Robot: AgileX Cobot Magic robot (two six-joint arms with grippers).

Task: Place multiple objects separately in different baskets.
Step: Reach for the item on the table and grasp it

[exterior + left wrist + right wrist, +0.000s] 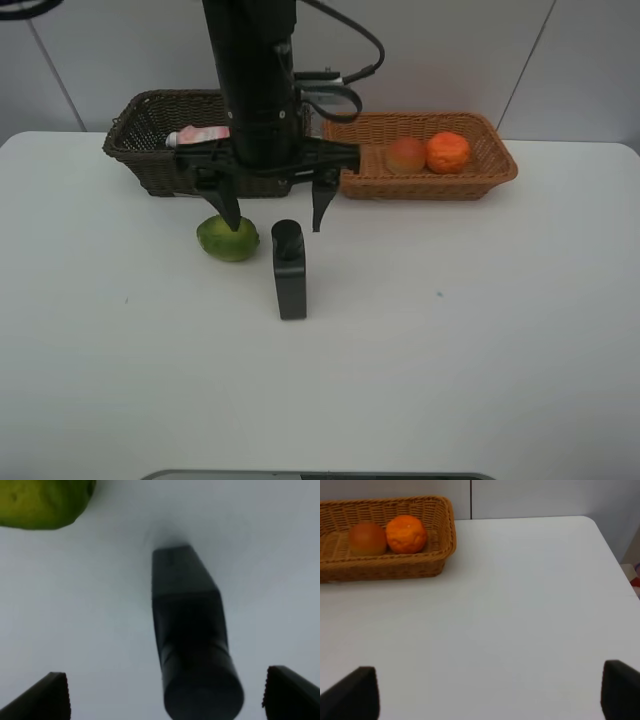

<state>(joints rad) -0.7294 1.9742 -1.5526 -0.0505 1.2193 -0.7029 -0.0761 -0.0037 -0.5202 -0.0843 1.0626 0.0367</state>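
Flanking the black flat bottle point(190, 630), left fingers point(47, 700) spread, apparently not touching.

Back of table point(500, 350): deep basket point(140, 140) left, shallow basket point(480, 175) right, side by side. Small bottle point(198, 135) in deep basket. Peach point(405, 155) and orange point(448, 152) in shallow basket, peach left. Before deep basket: round fruit point(228, 240); flat bottle point(290, 275) just right of it.

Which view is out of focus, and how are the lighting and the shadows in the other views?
Left wrist view: the black flat bottle and the green round fruit are soft and blurred. Exterior high view: sharp, even light, only faint shadows on the table, no glare. Right wrist view: the orange is fairly sharp, the pincer fingertips dark and blurred.
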